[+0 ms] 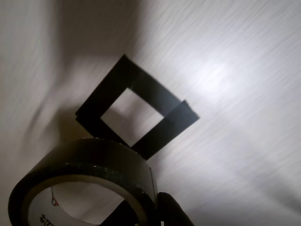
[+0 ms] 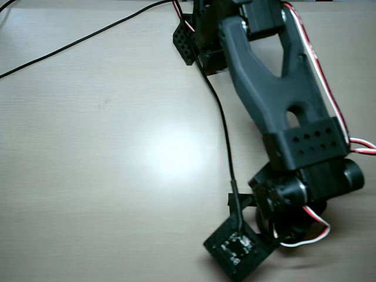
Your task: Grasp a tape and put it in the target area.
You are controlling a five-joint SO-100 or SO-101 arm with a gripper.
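Pale wood-grain tabletop (image 2: 88, 147) fills both views, lit by a bright glare patch near the middle of the overhead view. In the wrist view the tape (image 1: 94, 165) is seen at about 7 o'clock in the picture, a black ring with a pale hollow centre and red print on its inner liner. One dark finger (image 1: 171, 212) of the gripper (image 1: 141, 214) is pressed against the roll's outer wall at 5 o'clock of the ring; the other finger shows dark inside the hollow, at its lower right, so the roll appears pinched, though the full clamp cannot be confirmed. The roll is held above the tabletop, its shadow cast below.

The target area (image 1: 136, 110) lies just beyond the tape, toward 1 o'clock from it, as a black square frame turned like a diamond, with tabletop showing inside. Its near corner is overlapped by the roll's rim in the wrist view.

In the overhead view the arm (image 2: 282, 88) reaches from 12 o'clock down to 5 o'clock, hiding tape and frame. A black cable (image 2: 217, 111) runs along it. Bare tabletop is left open toward 9 o'clock.
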